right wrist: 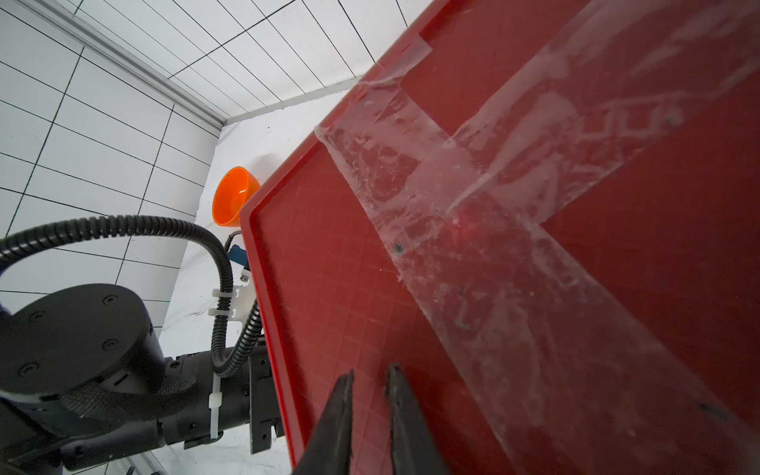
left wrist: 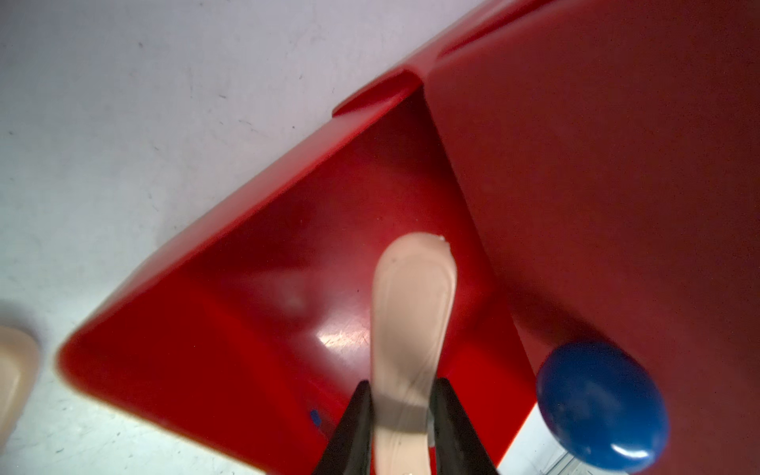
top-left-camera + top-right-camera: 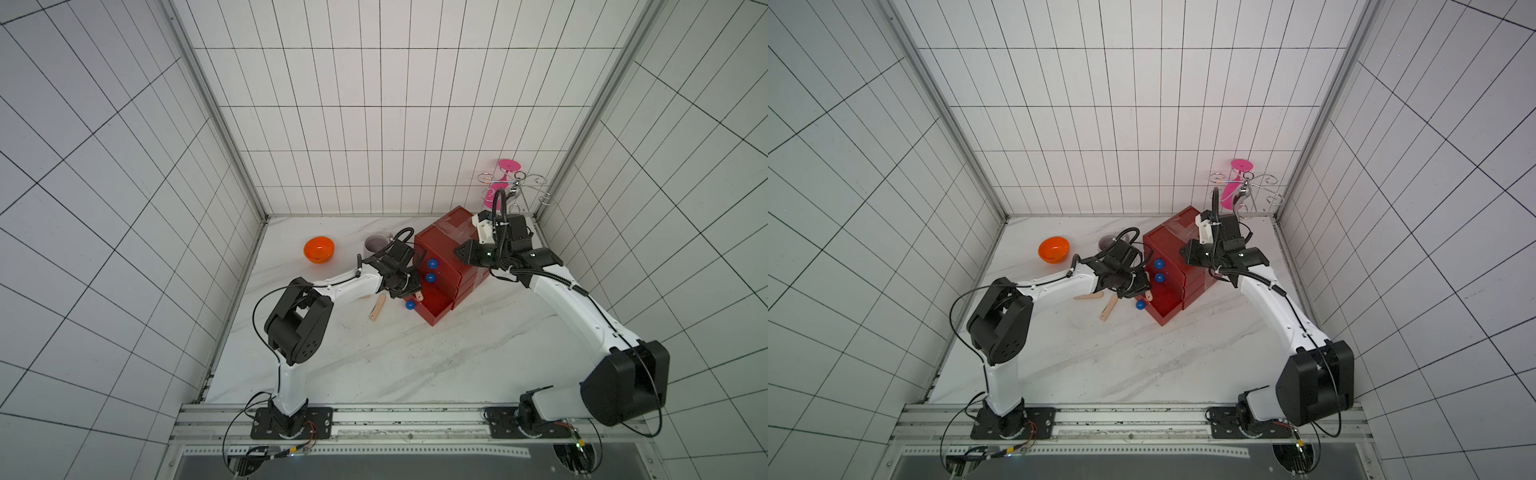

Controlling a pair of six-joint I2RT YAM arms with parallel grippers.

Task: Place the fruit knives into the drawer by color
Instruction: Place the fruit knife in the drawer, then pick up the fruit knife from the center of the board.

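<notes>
An orange bowl (image 3: 319, 249) stands far left on the marble bench (image 3: 374, 365), with a pale mauve mug (image 3: 376, 244) just right of it, partly behind the left arm. Below the forearm, a top view shows one peach-pink loose knife (image 3: 1088, 296) lying flat on the bench. A second loose knife (image 3: 377, 308) lies slanted beside it, just short of the red chest of drawers (image 3: 440, 245).

The left tool (image 2: 403, 382) reaches over the chest's front and pinches a peach-pink held knife (image 2: 411, 320) between both fingers. The knife's rounded end points into the bottom drawer (image 2: 230, 312), which is pulled out onto the bench. Whether the knife touches the drawer floor cannot be told. The two upper drawers are pushed in. Their blue knobs (image 3: 433, 263) sit one above the other, and the bottom drawer's knob (image 3: 410, 305) is out in front near the slanted knife.

The right tool (image 1: 370, 370) hovers low over the chest's top, near its edge and beside the clear tape (image 1: 473, 214) crossing it. Its fingers are slightly spread with nothing between them.

Far right, at the back corner, a wire rack (image 3: 536, 195) holds a pink glass (image 3: 505, 170).
</notes>
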